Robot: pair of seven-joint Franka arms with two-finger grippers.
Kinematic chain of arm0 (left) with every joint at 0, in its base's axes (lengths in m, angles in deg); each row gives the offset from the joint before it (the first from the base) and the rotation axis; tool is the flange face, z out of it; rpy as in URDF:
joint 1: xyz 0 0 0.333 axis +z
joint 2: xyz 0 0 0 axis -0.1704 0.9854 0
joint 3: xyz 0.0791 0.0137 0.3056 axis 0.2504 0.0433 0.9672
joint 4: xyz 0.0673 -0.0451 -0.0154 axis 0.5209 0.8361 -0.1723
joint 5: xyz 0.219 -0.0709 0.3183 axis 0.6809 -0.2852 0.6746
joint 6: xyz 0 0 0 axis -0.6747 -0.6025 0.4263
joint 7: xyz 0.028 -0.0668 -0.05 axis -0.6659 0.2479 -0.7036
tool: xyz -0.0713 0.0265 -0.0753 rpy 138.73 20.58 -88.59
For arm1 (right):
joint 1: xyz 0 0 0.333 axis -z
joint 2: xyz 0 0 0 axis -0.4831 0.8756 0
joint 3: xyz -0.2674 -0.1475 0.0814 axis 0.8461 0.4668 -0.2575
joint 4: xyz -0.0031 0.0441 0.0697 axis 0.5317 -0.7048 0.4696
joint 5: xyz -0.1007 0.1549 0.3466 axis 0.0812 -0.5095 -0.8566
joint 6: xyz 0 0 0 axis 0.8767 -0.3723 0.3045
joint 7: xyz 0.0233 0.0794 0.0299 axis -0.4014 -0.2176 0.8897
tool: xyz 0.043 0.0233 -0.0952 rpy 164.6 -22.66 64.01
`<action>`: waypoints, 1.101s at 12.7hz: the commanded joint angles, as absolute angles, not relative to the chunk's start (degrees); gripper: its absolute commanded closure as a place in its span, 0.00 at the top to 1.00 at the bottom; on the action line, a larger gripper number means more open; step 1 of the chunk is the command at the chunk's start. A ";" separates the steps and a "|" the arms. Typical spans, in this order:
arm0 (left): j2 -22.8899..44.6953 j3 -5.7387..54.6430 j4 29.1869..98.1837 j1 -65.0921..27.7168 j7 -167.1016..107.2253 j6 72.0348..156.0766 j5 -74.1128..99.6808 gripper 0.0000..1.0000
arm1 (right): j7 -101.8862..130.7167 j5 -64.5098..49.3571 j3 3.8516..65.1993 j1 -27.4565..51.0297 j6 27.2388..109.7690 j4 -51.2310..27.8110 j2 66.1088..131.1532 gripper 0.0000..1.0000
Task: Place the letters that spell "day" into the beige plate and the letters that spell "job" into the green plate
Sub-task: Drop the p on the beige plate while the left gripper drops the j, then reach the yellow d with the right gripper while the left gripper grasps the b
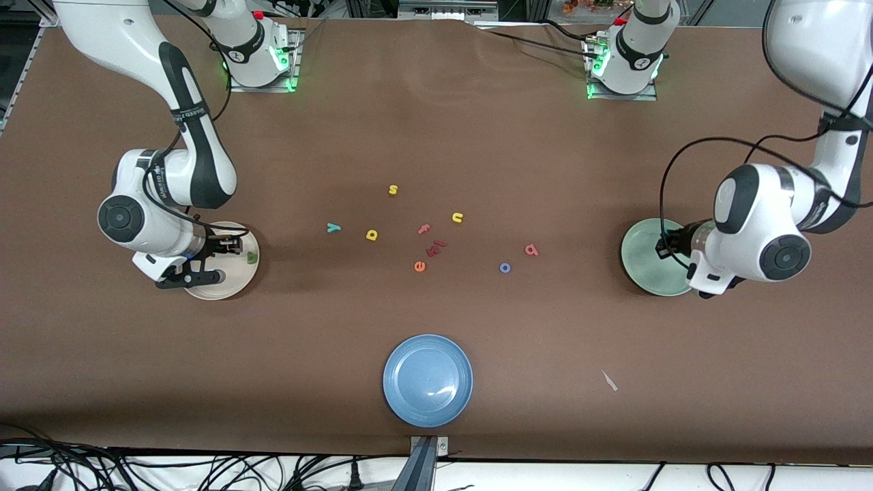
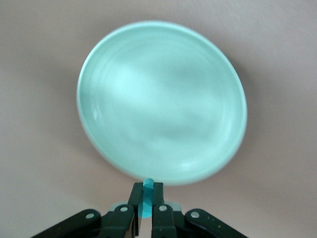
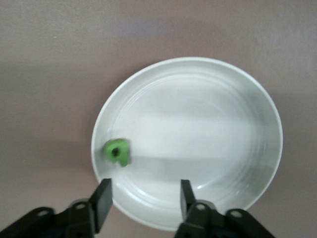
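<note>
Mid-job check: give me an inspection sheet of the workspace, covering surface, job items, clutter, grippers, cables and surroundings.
Surface: brown table, small pale scrap near the front edge.
Job's things: green d in beige plate; green plate holds nothing; teal y, yellow a, blue o, salmon b on the table mid-way.
Clutter: blue plate; yellow s, u; orange e; red letters.
Grippers: left gripper shut on teal j at the green plate's rim; right gripper open over the beige plate.
Cables: black loops on the left arm.
Surroundings: cable tangle below the table's front edge.
</note>
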State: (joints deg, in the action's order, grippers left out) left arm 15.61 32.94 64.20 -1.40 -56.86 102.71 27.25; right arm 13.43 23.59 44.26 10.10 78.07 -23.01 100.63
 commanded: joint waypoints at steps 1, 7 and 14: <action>19.12 32.23 63.29 -1.20 -55.92 105.96 29.07 0.29 | 7.12 21.62 41.93 9.90 71.55 -21.50 96.80 1.00; 11.57 24.60 62.15 -1.81 -63.79 98.49 24.09 0.99 | -17.64 21.80 31.98 6.67 76.44 -21.94 96.61 1.00; 19.55 19.31 60.21 -10.77 -89.05 116.21 24.15 0.93 | -40.96 21.71 31.89 -5.04 89.97 -21.67 103.90 1.00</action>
State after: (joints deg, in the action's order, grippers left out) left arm 16.19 18.83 61.00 -9.38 -87.06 111.60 23.94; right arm -38.07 22.44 31.47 -4.37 87.28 -21.73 102.54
